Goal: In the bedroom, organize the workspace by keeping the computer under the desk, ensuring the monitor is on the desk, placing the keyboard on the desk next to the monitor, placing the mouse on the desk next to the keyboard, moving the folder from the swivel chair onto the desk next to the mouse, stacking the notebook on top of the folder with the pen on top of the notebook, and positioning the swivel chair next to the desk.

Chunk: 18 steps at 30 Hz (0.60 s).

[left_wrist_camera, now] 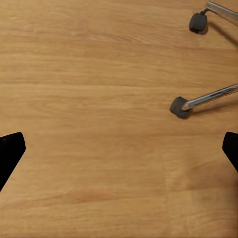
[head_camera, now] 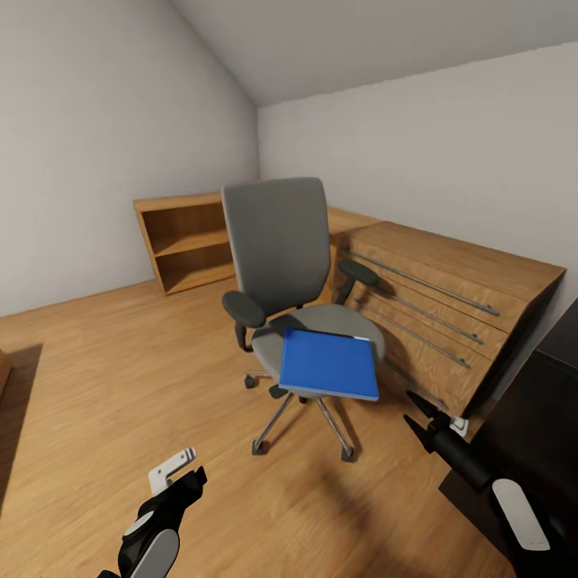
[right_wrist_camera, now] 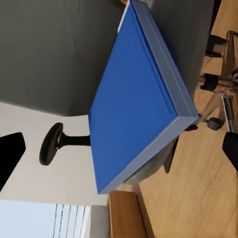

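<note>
1. The step in hand looks to be fetching the folder (head_camera: 330, 364) off the chair (head_camera: 281, 257). It lies flat on the seat, toward the seat's front edge, with one corner jutting past that edge over the floor (head_camera: 120, 377).
2. The right hand (head_camera: 420, 411) points at the folder from just off the seat's front, near it but not touching. In the right wrist view the folder (right_wrist_camera: 134, 104) sits between the two dark fingertips (right_wrist_camera: 10, 153), which stand far apart, so this hand is spread and holds nothing.
3. To do it well, I would aim for the overhanging corner or the free front edge, since a flat folder on soft padding gives little for a finger to slip beneath elsewhere. One finger under, one on top, then a firm pinch.
4. The chair rolls on castors, so a push along the seat may shove it away; closing gently from the side seems safer than driving forward.
5. The left hand (head_camera: 183, 475) hangs low over bare floor, short of the chair's base. The left wrist view shows floorboards and two castors (left_wrist_camera: 178, 106) on metal legs beyond its fingertips, which are wide apart and empty.
6. The black counter (head_camera: 546, 401) stands at the right, beside the wooden drawer chest (head_camera: 449, 297), close to the right arm, so the carry should be short.
</note>
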Available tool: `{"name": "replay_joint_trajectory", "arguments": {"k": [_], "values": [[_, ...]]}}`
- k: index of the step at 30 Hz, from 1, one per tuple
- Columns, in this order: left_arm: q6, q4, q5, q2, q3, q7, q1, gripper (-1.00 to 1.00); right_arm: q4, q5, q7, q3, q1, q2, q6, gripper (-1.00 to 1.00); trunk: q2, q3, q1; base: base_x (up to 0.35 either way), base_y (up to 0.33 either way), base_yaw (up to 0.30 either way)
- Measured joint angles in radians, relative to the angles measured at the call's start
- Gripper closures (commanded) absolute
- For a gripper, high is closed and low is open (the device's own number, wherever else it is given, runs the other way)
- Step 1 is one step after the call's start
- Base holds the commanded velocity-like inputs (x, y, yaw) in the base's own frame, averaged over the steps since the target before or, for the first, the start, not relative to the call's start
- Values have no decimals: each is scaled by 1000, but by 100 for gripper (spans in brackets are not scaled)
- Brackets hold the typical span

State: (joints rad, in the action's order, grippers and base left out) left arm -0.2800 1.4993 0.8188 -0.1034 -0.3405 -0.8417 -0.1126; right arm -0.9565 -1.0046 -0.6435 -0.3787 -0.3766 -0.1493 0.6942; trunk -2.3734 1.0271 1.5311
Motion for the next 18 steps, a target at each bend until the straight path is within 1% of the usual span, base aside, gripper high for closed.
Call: {"name": "replay_joint_trajectory", "arguments": {"k": [18], "values": [[0, 0, 0, 0, 0, 1, 0, -100, 14, 0, 0, 4, 0, 0, 0, -100, -126, 56, 69, 0, 0, 0]]}}
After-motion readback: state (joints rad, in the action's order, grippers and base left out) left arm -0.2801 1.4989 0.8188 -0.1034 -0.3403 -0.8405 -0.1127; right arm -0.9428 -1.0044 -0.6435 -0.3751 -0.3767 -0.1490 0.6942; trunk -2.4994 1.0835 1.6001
